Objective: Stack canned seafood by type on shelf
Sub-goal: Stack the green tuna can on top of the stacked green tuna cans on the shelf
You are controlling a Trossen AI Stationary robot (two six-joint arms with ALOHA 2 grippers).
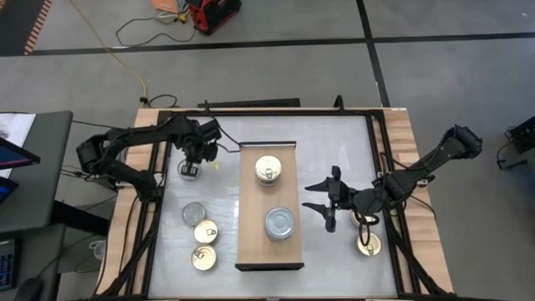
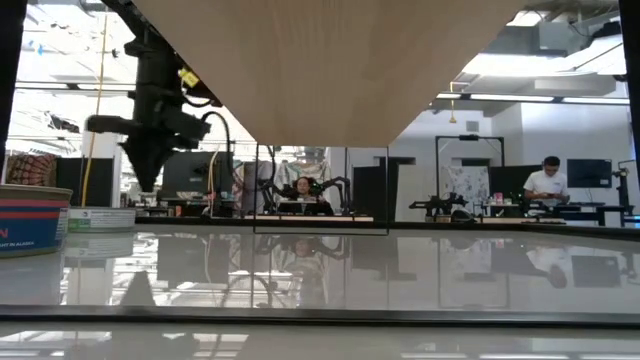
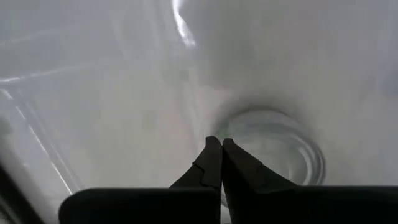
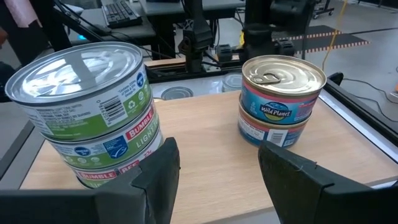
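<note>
The light-wood shelf (image 1: 267,205) lies mid-table. On it stand a stack of gold-lidded cans (image 1: 267,170) (image 4: 281,99) and a stack of silver-lidded cans (image 1: 280,223) (image 4: 87,115). My left gripper (image 1: 191,167) (image 3: 217,143) points down, shut and holding nothing, just over a silver-lidded can (image 3: 277,149) that rests on the table left of the shelf. My right gripper (image 1: 322,199) (image 4: 217,171) hovers open at the shelf's right edge, facing both stacks, nothing between its fingers.
Left of the shelf, nearer the front, lie a silver-lidded can (image 1: 193,213) and two gold-lidded cans (image 1: 206,232) (image 1: 203,257). Two more gold-lidded cans sit on the right, under my right arm. A dark frame (image 1: 284,107) edges the tabletop.
</note>
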